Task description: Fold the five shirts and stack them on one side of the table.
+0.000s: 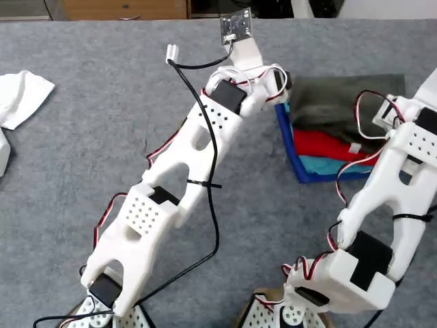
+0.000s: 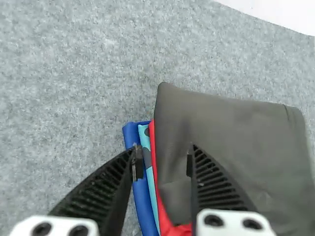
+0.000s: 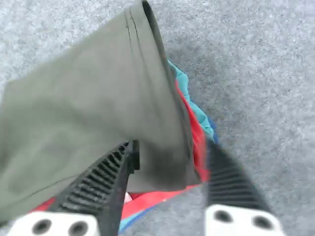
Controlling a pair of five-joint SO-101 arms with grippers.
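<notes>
A folded stack lies at the table's right side: an olive shirt [image 1: 334,102] on top, then a red shirt [image 1: 321,145], a teal shirt [image 1: 328,165] and a blue shirt [image 1: 290,147] at the bottom. A white shirt [image 1: 20,99] lies crumpled at the far left edge. My left gripper [image 2: 162,164] is open over the stack's left edge, one finger above the blue shirt [image 2: 133,135], the other above the olive shirt [image 2: 231,147]. My right gripper [image 3: 172,157] is open at the opposite side, straddling a corner of the olive shirt [image 3: 83,108] with the red shirt [image 3: 197,142] beneath.
The left arm [image 1: 198,143] stretches diagonally across the middle of the grey table [image 1: 102,150]. The right arm [image 1: 403,157] stands at the right edge beside the stack. A wooden cabinet [image 1: 123,8] runs behind the table's far edge.
</notes>
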